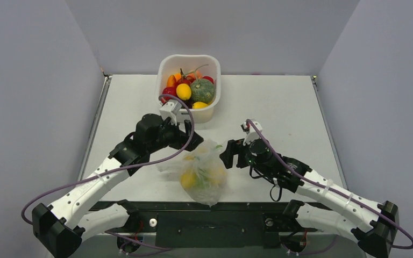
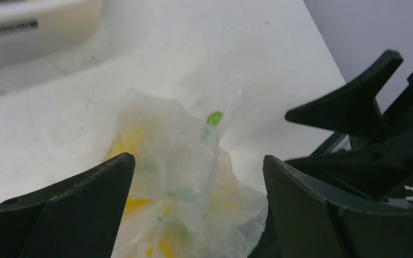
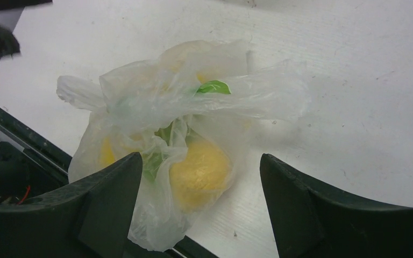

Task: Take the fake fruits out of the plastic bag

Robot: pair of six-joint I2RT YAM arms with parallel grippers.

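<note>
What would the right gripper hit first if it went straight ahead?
Probably the plastic bag, lying just ahead between its open fingers with a yellow fake fruit inside; depth is unclear.

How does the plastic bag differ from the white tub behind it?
The plastic bag is clear, crinkled and slumped; the white tub is opaque, rigid and upright. The bag lies near the table's front edge; the tub stands at the back. The bag shows mostly yellow fruits; the tub mixes red, orange, yellow and a green squash. Both hold fruit.

Lab booth: grey walls (image 1: 32,80), white table (image 1: 279,107)
</note>
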